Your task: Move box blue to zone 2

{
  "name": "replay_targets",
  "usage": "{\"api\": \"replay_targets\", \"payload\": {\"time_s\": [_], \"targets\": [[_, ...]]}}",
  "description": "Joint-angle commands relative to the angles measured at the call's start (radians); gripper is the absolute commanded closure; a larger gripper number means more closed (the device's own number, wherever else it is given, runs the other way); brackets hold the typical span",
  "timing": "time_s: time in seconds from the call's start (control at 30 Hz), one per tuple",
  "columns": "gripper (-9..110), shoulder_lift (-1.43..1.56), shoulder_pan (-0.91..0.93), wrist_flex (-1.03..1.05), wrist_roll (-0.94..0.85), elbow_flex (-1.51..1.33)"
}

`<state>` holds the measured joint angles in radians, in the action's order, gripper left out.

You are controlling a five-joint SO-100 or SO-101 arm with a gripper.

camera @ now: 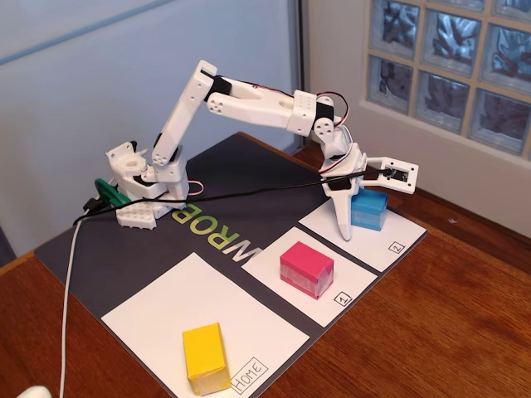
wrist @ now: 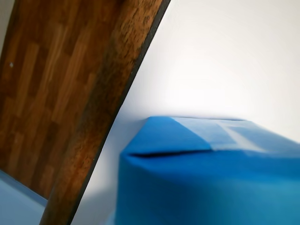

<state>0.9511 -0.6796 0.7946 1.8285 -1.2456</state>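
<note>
Box blue (wrist: 206, 183) on zone 2 (camera: 365, 236), just beside open jaws (camera: 353, 217).

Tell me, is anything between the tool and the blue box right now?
Nothing visible. In the fixed view the tool is down right at the blue box, which already sits on the zone 2 sheet. The pink block sits apart on the neighbouring sheet.
</note>
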Motion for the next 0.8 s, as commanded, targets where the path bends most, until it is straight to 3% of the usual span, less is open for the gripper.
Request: {"api": "replay_targets", "payload": {"time_s": [0.0, 0.77], "targets": [[53, 0.097, 0.000, -0.011, -0.008, 0.018], [55, 0.204, -0.002, 0.046, 0.040, 0.008]]}}
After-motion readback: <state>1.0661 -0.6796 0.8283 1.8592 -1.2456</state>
